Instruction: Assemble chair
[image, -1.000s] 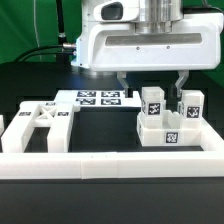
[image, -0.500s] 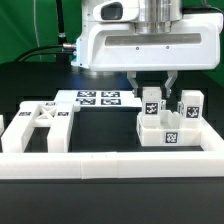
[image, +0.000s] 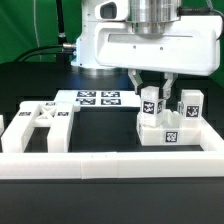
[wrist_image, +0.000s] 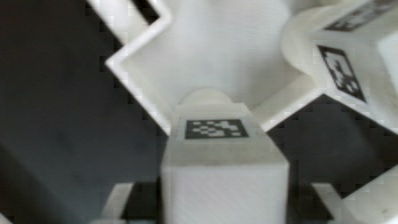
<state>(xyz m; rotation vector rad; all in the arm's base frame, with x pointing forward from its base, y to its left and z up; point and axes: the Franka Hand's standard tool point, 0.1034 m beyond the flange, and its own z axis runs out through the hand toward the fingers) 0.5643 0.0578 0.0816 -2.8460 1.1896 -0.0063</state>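
Two white chair posts with tags stand upright on a white blocky chair piece (image: 170, 131) at the exterior view's right. My gripper (image: 151, 88) comes down from above over the left post (image: 152, 104) and is shut on its upper part, one finger on each side. The right post (image: 190, 105) stands free beside it. In the wrist view the held post (wrist_image: 222, 155) runs between my fingers (wrist_image: 121, 200), its tag facing the camera, and the other post (wrist_image: 347, 60) shows to one side. My gripper (wrist_image: 222, 208) sits at the frame edge.
A cross-braced chair side (image: 40, 118) lies flat at the exterior view's left. The marker board (image: 98, 98) lies behind it. A long low white rail (image: 110, 160) runs along the front. The arm's bulky white body hangs over the posts.
The jaws went from wide apart to closed on the left post. The post has turned in place with the gripper, and the other parts have stayed where they were.
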